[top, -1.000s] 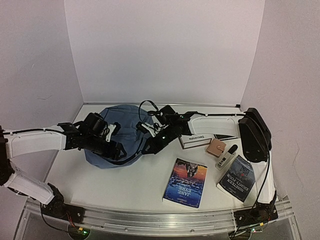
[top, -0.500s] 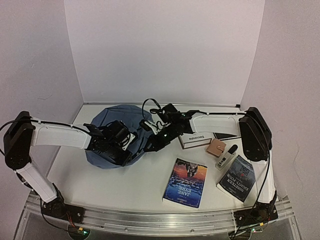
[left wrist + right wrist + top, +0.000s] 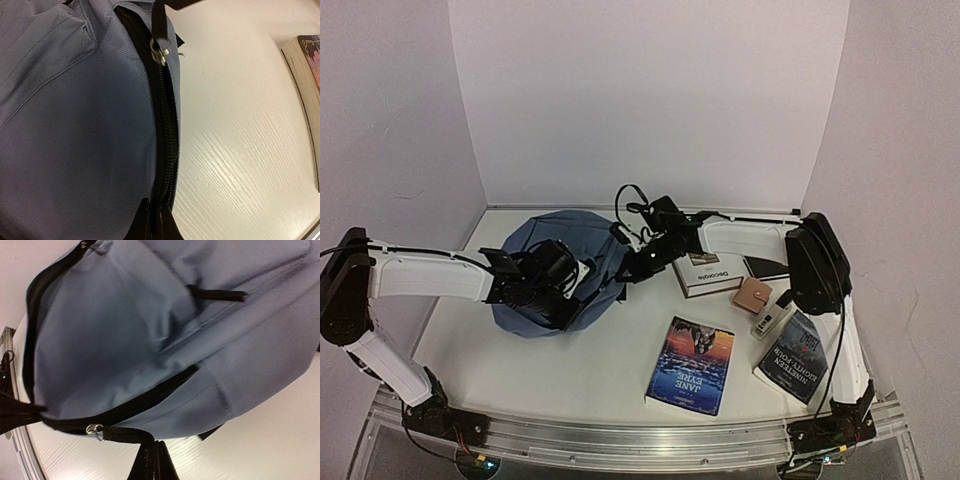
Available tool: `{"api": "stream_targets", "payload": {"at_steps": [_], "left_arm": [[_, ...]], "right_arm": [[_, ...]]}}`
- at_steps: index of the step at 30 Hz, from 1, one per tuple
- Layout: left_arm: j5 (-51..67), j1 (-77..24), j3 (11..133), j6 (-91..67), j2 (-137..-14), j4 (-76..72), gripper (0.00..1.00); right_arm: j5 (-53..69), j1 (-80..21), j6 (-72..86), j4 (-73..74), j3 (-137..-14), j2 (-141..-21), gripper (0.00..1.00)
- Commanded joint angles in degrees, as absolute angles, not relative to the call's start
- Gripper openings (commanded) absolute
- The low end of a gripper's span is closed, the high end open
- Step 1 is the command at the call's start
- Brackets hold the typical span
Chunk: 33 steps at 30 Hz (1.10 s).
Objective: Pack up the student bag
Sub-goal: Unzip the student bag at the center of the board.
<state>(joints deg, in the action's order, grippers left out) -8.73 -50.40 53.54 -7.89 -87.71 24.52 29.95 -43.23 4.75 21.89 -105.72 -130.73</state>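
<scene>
The slate-blue student bag (image 3: 548, 262) lies at the left-centre of the table. My left gripper (image 3: 584, 291) is at its near right edge. In the left wrist view its fingertips (image 3: 142, 222) are shut on the bag's black zipper seam (image 3: 165, 130). My right gripper (image 3: 626, 272) is at the bag's right side. In the right wrist view it (image 3: 156, 460) is shut on the black pull strap (image 3: 125, 434), which runs from the zipper's metal ring (image 3: 94, 429). The zipper (image 3: 125, 407) looks closed along the stretch in view.
A "Jane Eyre" book (image 3: 691, 364) lies front centre and a "Nineteen Eighty-Four" book (image 3: 796, 357) front right. A white box (image 3: 708, 273), a brown wallet (image 3: 753, 295) and a small bottle (image 3: 772, 314) sit right of the bag. White walls enclose the table.
My left gripper has moved right along the bag's near edge and closed on the zipper seam. The right gripper has shifted back, still shut on the strap.
</scene>
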Motion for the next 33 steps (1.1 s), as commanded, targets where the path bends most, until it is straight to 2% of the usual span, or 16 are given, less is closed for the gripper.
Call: {"api": "stream_targets", "payload": {"at_steps": [1, 9, 16, 17, 19, 21, 23, 24, 27, 33], "left_arm": [[-8.14, -51.66, 51.96, -9.53, -85.77, 27.6, 0.0], [-8.02, -52.12, 51.96, -10.73, -84.98, 26.87, 0.0], [-6.23, -52.12, 57.97, -12.2, -90.67, 24.65, 0.0], [-6.41, -52.09, 58.94, -12.82, -91.64, 24.45, 0.01], [-6.77, -52.03, 60.4, -14.09, -92.63, 23.9, 0.1], [-6.25, -52.03, 61.42, -14.95, -92.62, 24.24, 0.36], [-5.41, -51.8, 61.41, -16.09, -91.09, 24.51, 0.57], [-5.28, -51.36, 61.06, -17.15, -89.85, 24.61, 0.61], [-5.16, -48.46, 58.8, -21.76, -85.19, 25.9, 0.64], [-5.5, -41.55, 52.43, -31.39, -76.4, 31.29, 0.59]], "right_arm": [[22.36, -38.23, 4.92, 20.89, -112.22, -135.37, 0.0], [16.95, -34.99, 4.86, 20.98, -120.49, -140.42, 0.0], [20.2, -35.08, 5.71, 21.08, -122.42, -140.26, 0.01], [21.16, -35.08, 5.63, 21.19, -122.19, -139.78, 0.07], [23.87, -35.1, 4.6, 21.27, -120.52, -138.04, 0.29], [26.95, -35.07, 2.97, 21.19, -117.93, -135.76, 0.56], [28.94, -35.08, 0.87, 21.27, -114.64, -132.71, 0.69], [29.82, -35.07, -0.26, 21.31, -113.32, -131.48, 0.74], [31.59, -35.3, -3.14, 21.49, -110.37, -128.36, 0.81], [30.95, -39.63, -6.97, 22.24, -106.96, -124.66, 0.84]]}}
